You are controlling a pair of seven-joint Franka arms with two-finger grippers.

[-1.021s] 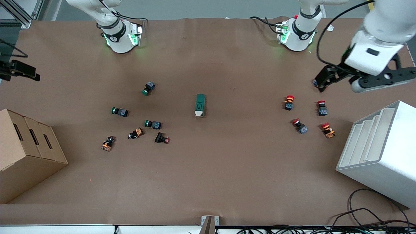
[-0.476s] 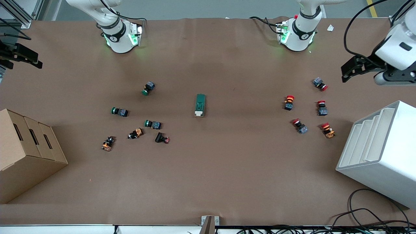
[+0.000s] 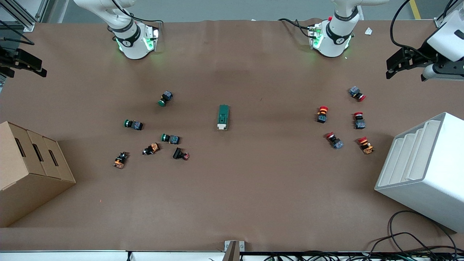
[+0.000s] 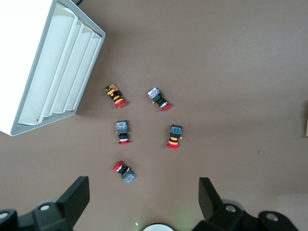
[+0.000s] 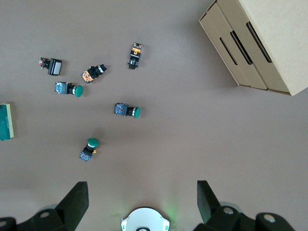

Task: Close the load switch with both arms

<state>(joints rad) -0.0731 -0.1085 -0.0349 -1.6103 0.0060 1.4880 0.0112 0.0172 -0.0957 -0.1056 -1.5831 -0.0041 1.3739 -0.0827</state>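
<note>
The load switch [image 3: 223, 117] is a dark-green block with a cream lever end. It lies flat at the table's middle, its cream end nearer the front camera. Its edge shows in the right wrist view [image 5: 6, 121]. My left gripper [image 3: 395, 66] hangs open and empty high over the left arm's end of the table; its fingers stand wide apart in the left wrist view [image 4: 144, 202]. My right gripper [image 3: 25, 65] hangs open and empty over the right arm's end, also seen in the right wrist view [image 5: 142, 202]. Both are far from the switch.
Several red-capped push-buttons [image 3: 322, 114] lie toward the left arm's end, beside a white slotted rack [image 3: 424, 170]. Green-capped push-buttons [image 3: 165, 98] and several other buttons lie toward the right arm's end, beside a cardboard box [image 3: 29, 170].
My left gripper has pulled away from the red push-buttons, out toward its end of the table and its base's edge. My right gripper shifted slightly toward its base's edge. The switch has not moved.
</note>
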